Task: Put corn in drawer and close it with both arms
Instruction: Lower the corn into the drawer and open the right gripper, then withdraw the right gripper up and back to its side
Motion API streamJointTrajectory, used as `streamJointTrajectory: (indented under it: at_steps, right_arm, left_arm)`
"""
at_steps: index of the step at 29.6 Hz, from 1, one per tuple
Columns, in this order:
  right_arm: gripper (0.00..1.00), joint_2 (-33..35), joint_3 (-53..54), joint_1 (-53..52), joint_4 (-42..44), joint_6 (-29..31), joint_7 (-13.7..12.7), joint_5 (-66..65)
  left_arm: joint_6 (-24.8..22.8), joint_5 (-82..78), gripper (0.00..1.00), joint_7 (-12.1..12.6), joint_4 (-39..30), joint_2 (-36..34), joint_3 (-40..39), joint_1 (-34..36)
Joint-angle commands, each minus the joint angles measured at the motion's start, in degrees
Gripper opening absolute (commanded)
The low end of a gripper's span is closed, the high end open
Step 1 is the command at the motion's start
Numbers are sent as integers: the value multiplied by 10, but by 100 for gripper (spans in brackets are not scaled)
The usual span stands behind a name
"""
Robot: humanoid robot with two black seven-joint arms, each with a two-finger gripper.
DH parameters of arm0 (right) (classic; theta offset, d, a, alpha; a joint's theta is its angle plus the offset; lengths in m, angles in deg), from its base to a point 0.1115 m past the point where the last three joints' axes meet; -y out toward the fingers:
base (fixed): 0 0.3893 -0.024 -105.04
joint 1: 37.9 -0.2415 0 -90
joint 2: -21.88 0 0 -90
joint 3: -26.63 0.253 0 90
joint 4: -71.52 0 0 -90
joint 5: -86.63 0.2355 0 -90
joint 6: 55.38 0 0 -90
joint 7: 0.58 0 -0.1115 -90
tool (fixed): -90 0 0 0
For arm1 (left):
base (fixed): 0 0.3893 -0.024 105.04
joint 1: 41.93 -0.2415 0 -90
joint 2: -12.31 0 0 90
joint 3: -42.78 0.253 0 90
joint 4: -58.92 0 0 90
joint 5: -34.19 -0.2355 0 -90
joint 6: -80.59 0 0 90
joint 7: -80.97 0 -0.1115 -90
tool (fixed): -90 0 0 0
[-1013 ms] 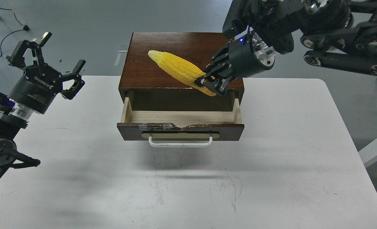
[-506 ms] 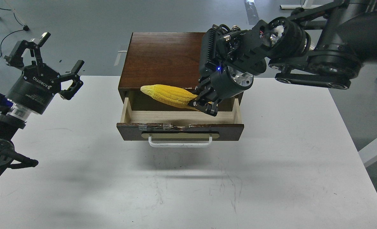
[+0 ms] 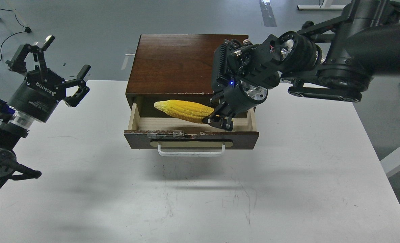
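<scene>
Right gripper (image 3: 221,120), reaching in from the upper right of the frame, is pinching the thick end of the corn (image 3: 183,110) over the open drawer (image 3: 191,138) at centre frame. One corn cob is in view: it lies nearly level, its pointed tip toward the left side of the drawer, its body over the pale wood inside, between the cabinet (image 3: 172,67) edge and the drawer's chipped front. Whether it touches the drawer floor cannot be told. One drawer is pulled out, with one white handle (image 3: 191,152) on its front. Left gripper (image 3: 51,64), at the upper left of the frame, is spread wide and holds nothing, well apart from the drawer and raised above the table (image 3: 287,185). Two arms are in view, one from each side. One blue light (image 3: 232,82) shows on the right wrist. The cabinet top is dark brown wood.
</scene>
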Motion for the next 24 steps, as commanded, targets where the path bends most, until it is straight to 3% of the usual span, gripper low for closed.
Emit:
streamJointTrajectory:
  at_steps: [1, 7, 18, 22, 24]
  right_arm:
    - [79, 4, 1, -2, -2, -6, 0, 2]
    - [88, 32, 18, -15, -6, -13, 0, 11]
    - [96, 165, 98, -24, -16, -10, 0, 271]
    - [96, 236, 166, 57, -14, -12, 0, 411]
    - [96, 283, 255, 147, -15, -12, 0, 462]
  left_arm:
    - [0, 0, 100, 0, 0, -1, 0, 0]
    - [0, 0, 100, 0, 0, -2, 0, 0]
    - [0, 0, 100, 0, 0, -3, 1, 0]
    - [0, 0, 100, 0, 0, -1, 3, 0]
    - [0, -1, 100, 0, 0, 2, 3, 0]
